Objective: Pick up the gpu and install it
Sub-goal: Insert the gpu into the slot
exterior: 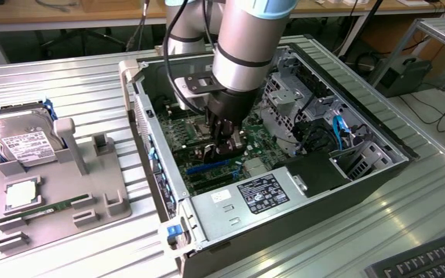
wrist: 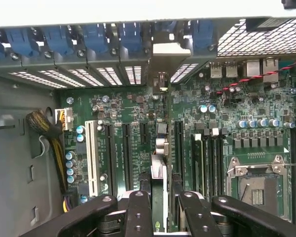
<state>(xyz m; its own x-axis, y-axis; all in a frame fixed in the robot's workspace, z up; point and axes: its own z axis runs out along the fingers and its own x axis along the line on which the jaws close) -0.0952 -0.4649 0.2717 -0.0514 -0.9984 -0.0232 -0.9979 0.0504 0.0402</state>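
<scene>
Inside the open computer case (exterior: 345, 186), my gripper (exterior: 224, 146) reaches down over the green motherboard (exterior: 199, 128). It is shut on the gpu (exterior: 228, 149), a thin dark card. In the wrist view the gpu (wrist: 158, 180) shows edge-on between my two black fingers (wrist: 139, 212), with the gripper (wrist: 163, 197) straddling it. The card stands upright over the black expansion slots (wrist: 127, 150) near the middle of the motherboard (wrist: 197, 118). Its silver bracket end (wrist: 170, 49) sits at the case's rear slot openings. Whether its lower edge is in a slot I cannot tell.
A white slot (wrist: 92, 158), memory slots (wrist: 207, 163) and the bare CPU socket (wrist: 256, 185) flank the card. The power supply (exterior: 263, 194) and drive cages (exterior: 292, 98) crowd the case. On the exterior view's left, a grey tray (exterior: 91, 191) holds a hard drive (exterior: 21, 139), a processor (exterior: 21, 194) and a memory stick (exterior: 53, 208).
</scene>
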